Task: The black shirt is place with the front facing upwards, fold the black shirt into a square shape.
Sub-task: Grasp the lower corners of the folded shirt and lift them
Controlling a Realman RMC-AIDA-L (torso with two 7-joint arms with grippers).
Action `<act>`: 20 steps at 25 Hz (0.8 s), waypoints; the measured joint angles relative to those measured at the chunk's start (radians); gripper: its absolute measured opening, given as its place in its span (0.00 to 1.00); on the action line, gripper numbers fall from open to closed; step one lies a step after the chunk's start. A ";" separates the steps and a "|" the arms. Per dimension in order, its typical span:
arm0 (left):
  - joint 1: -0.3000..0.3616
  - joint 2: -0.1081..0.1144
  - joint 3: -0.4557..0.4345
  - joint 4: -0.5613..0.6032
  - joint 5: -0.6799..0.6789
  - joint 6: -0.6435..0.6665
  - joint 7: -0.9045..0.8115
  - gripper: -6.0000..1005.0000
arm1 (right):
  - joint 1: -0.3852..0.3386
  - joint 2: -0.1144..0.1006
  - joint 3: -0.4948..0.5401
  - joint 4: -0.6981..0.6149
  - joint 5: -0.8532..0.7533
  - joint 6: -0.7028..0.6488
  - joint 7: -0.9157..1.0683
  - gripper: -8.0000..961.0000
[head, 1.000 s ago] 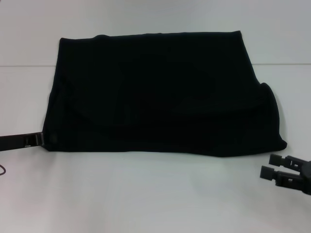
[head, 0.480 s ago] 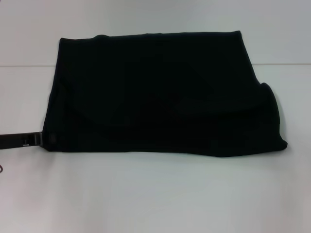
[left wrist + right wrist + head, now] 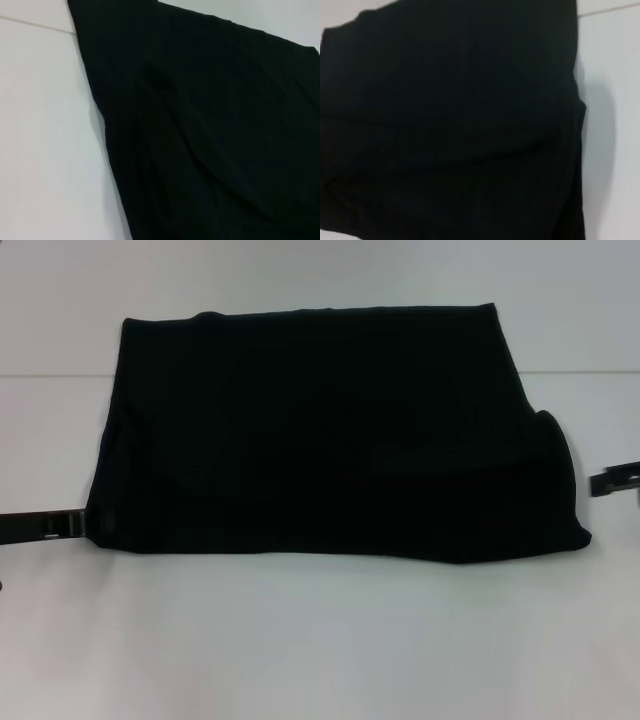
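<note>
The black shirt [image 3: 330, 430] lies folded into a broad, flat block on the white worktop [image 3: 320, 640], its plain dark cloth uppermost, with no lettering or label showing. Its far edge runs straight, its near edge sags slightly toward the right corner, and a rounded fold bulges out on its right side. Faint creases cross the cloth in both wrist views, where the shirt [image 3: 210, 130] fills most of the picture [image 3: 450, 125].

The left pincer [image 3: 85, 524] sits low at the shirt's near left corner, its tip touching or just meeting the cloth edge; whether it is clenched on the fabric or released cannot be told, as the tip merges with the dark cloth. The right pincer [image 3: 600, 481] shows only as a dark tip just beside the shirt's right side, apart from the bulging fold, with bare worktop between them; whether it is clenched or released cannot be told either.
</note>
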 joint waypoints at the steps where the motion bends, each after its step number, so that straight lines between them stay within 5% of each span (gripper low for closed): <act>1: 0.000 0.000 -0.002 0.002 0.000 0.003 0.000 0.05 | 0.009 -0.002 -0.013 0.038 0.000 0.028 -0.001 0.98; 8: 0.001 0.000 -0.004 0.014 0.000 0.013 0.003 0.05 | 0.039 -0.020 -0.074 0.203 0.003 0.196 -0.005 0.98; 20: 0.001 -0.001 -0.004 0.014 -0.006 0.013 0.004 0.05 | 0.070 0.014 -0.093 0.285 0.007 0.270 -0.034 0.96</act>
